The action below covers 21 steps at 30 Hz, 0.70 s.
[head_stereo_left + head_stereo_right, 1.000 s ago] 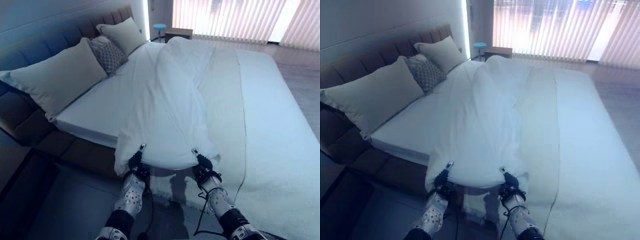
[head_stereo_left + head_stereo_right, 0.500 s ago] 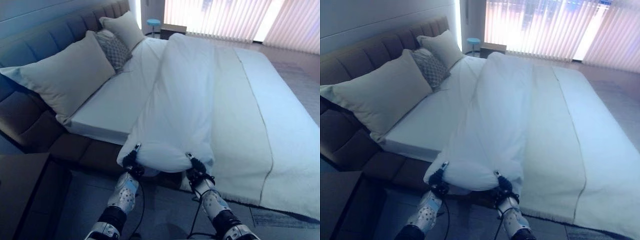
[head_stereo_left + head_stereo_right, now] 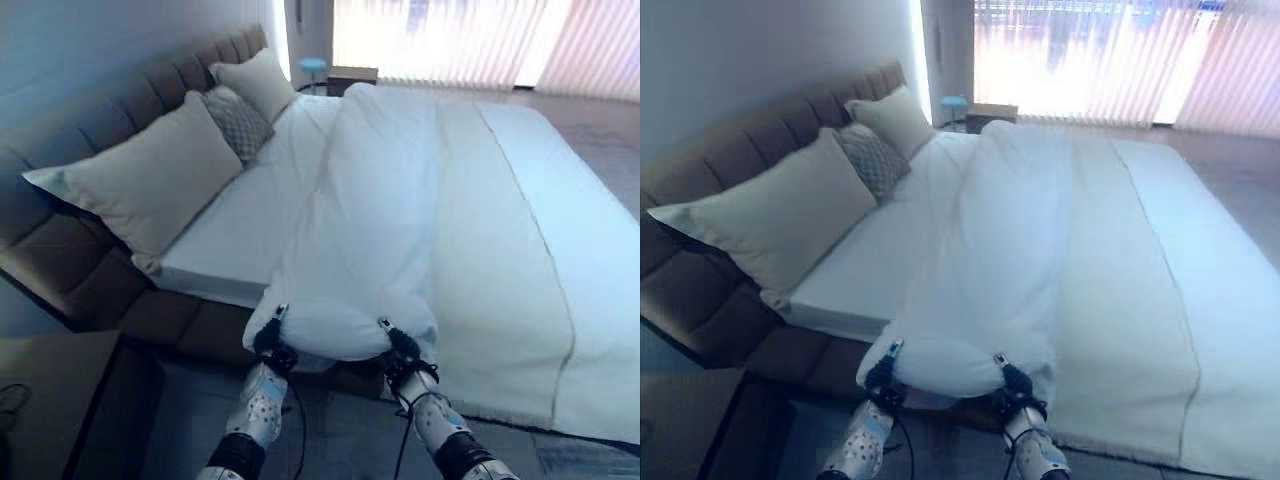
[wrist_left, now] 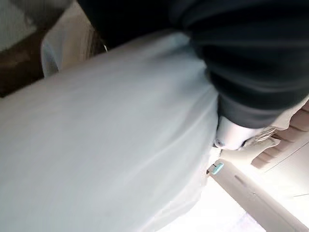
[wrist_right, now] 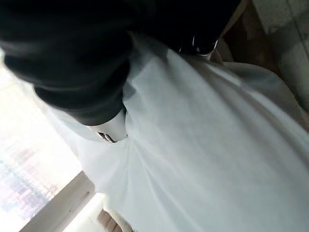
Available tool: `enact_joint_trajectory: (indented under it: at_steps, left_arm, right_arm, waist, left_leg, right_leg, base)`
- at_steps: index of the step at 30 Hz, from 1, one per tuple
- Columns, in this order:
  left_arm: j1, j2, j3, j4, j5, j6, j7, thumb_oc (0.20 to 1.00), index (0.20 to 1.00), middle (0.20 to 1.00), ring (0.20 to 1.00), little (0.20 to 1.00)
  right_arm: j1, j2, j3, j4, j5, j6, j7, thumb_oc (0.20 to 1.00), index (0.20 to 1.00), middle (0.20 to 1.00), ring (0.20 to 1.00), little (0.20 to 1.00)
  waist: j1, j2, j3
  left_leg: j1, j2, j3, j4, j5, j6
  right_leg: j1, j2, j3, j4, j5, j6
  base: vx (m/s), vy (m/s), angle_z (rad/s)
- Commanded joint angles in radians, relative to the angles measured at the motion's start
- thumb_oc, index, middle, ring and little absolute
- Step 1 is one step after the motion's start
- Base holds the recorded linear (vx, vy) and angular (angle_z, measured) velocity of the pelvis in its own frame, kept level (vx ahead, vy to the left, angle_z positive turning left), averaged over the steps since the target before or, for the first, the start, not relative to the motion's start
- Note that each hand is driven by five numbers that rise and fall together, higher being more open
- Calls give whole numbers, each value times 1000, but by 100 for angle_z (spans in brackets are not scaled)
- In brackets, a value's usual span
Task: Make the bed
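White duvet (image 3: 370, 220) edge clenched by left hand (image 3: 268, 340) and right hand (image 3: 402, 352), bunched mid-bed; next, lowering it over the bed's near side and letting go.

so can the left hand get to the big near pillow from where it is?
Probably not. The left hand is clamped on the duvet edge beyond the bed's side, and the pillow leans on the headboard, far off. It would have to let go first.

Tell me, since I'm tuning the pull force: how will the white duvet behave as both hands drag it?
Probably floppy: the duvet sags between the left hand and right hand. Likely bulky but light, given its puffy folds. It may slide easily over the smooth sheet.
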Motion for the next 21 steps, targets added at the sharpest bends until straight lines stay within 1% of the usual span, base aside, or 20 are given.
enact_joint_trajectory:
  at_steps: [1, 2, 3, 4, 5, 6, 7, 8, 10, 12, 13, 14, 15, 16, 17, 18, 19, 21]
  left_arm:
    - [24, 134, 119, -50, 4, -103, 19, 200, 200, 200, 200, 200]
    - [36, 130, 121, -43, 3, -101, 20, 200, 200, 200, 200, 200]
    - [44, 128, 120, -28, 10, -92, 22, 200, 200, 200, 200, 200]
    - [46, 122, 111, 6, 14, -84, 21, 200, 200, 200, 200, 200]
    - [46, 122, 111, 6, 14, -84, 21, 200, 200, 200, 200, 200]
    - [37, 128, 94, 40, 34, -82, 23, 200, 200, 200, 200, 200]
    - [36, 128, 94, 41, 34, -83, 23, 200, 200, 200, 200, 200]
    - [25, 132, 79, 53, 42, -87, 27, 200, 200, 200, 200, 200]
    - [-7, 140, 62, 103, 59, -85, 31, 200, 200, 200, 200, 200]
    - [-32, 155, 54, 149, 75, -90, 40, 200, 200, 200, 200, 200]
    - [-59, 170, 45, 206, 103, -89, 51, 200, 200, 200, 200, 200]
    - [-60, 171, 45, 207, 103, -89, 50, 200, 200, 200, 200, 200]
    - [-79, 181, 38, 237, 129, -87, 54, 200, 200, 200, 200, 200]
    - [-99, 191, 29, 272, 151, -84, 61, 200, 200, 200, 200, 200]
    - [-116, 197, 22, 302, 166, -79, 65, 322, 322, 322, 322, 322]
    - [-169, 216, 1, 386, 225, -56, 83, 1000, 1000, 1000, 1000, 1000]
    - [-170, 216, 1, 386, 225, -57, 83, 1000, 1000, 1000, 1000, 1000]
    - [-213, 231, -10, 458, 270, -39, 94, 1000, 1000, 1000, 1000, 1000]
  right_arm:
    - [81, -147, -73, -1, -47, -78, -70, 200, 200, 200, 200, 200]
    - [87, -146, -78, 6, -52, -73, -73, 200, 200, 200, 200, 200]
    - [92, -145, -81, 18, -62, -70, -79, 200, 200, 200, 200, 200]
    - [95, -148, -91, 44, -80, -61, -91, 200, 200, 200, 200, 200]
    - [95, -148, -91, 44, -80, -61, -91, 200, 200, 200, 200, 200]
    - [95, -144, -93, 66, -90, -59, -102, 200, 200, 200, 200, 200]
    - [95, -144, -94, 66, -90, -59, -102, 200, 200, 200, 200, 200]
    - [78, -149, -86, 80, -103, -63, -113, 200, 200, 200, 200, 200]
    - [43, -145, -84, 123, -106, -67, -120, 200, 200, 200, 200, 200]
    - [2, -142, -67, 170, -117, -64, -130, 200, 200, 200, 200, 200]
    - [-31, -137, -63, 216, -118, -64, -137, 200, 200, 200, 200, 200]
    - [-32, -137, -63, 217, -118, -64, -137, 200, 200, 200, 200, 200]
    - [-53, -138, -60, 249, -123, -61, -141, 332, 332, 332, 332, 332]
    - [-73, -137, -54, 266, -117, -64, -146, 489, 489, 489, 489, 489]
    - [-92, -139, -51, 286, -114, -63, -149, 1000, 1000, 1000, 1000, 1000]
    - [-148, -150, -49, 349, -113, -55, -164, 1000, 1000, 1000, 1000, 1000]
    - [-149, -150, -49, 349, -113, -55, -163, 1000, 1000, 1000, 1000, 1000]
    - [-189, -159, -46, 393, -127, -48, -175, 1000, 1000, 1000, 1000, 1000]
  waist:
    - [50, -52, 14]
    - [50, -51, 13]
    - [53, -47, 10]
    - [47, -36, 13]
    - [47, -36, 12]
    - [35, -22, 35]
    - [35, -22, 35]
    - [31, -19, 64]
    - [26, -11, 94]
    - [30, -10, 123]
    - [36, -12, 142]
    - [37, -12, 142]
    - [39, -11, 154]
    - [40, -12, 168]
    - [42, -11, 176]
    - [43, -6, 193]
    - [43, -6, 193]
    - [42, -2, 207]
  left_leg:
    - [-77, -100, -17, 63, -17, -9]
    - [-87, -81, -16, 54, -18, -5]
    - [-100, -64, -30, 31, -8, 0]
    - [-123, -51, -17, 5, 16, 5]
    - [-124, -51, -17, 4, 16, 5]
    - [-130, -44, -2, -42, 35, 13]
    - [-130, -44, -2, -43, 36, 13]
    - [-155, -49, -5, -48, 48, 17]
    - [-194, -49, 9, -57, 65, 20]
    - [-226, -50, 28, -64, 70, 27]
    - [-251, -51, 46, -69, 77, 29]
    - [-252, -51, 47, -68, 77, 29]
    - [-266, -53, 54, -67, 78, 29]
    - [-275, -55, 60, -66, 77, 30]
    - [-283, -57, 64, -64, 79, 30]
    - [-301, -59, 73, -65, 84, 29]
    - [-301, -59, 73, -65, 84, 29]
    - [-315, -60, 81, -71, 93, 28]
  right_leg:
    - [18, -12, 18, -8, -25, 83]
    - [14, -19, 21, -13, -25, 90]
    - [9, -20, 30, -19, -25, 94]
    - [-6, -27, 29, -22, -29, 97]
    - [-7, -27, 29, -22, -29, 97]
    - [-39, -29, 25, -21, -29, 95]
    - [-40, -29, 25, -21, -29, 95]
    - [-75, -33, 29, -18, -21, 96]
    - [-133, -38, 34, -9, -1, 97]
    - [-180, -42, 46, -2, 20, 101]
    - [-212, -47, 55, 0, 37, 104]
    - [-213, -47, 56, 1, 37, 104]
    - [-229, -52, 59, 0, 45, 107]
    - [-239, -54, 65, 0, 53, 109]
    - [-249, -54, 69, 0, 58, 109]
    - [-267, -57, 75, -4, 72, 112]
    - [-268, -57, 75, -4, 72, 112]
    - [-283, -58, 78, -12, 85, 116]
  base:
    - [-23, 107, -11]
    - [36, 79, -23]
    - [50, 173, -27]
    - [37, 136, -19]
    - [-41, 208, -15]
    - [-57, 115, -24]
    - [-166, 176, -30]
    - [-196, 103, -13]
    - [-221, 154, 8]
    - [-135, 170, -7]
    - [-76, 119, -28]
    - [-51, 116, -45]
    - [-29, 68, -30]
    - [-34, 86, -19]
    - [-41, 89, -5]
    - [-29, 63, -5]
    - [-33, 55, -11]
    - [-6, 27, -15]
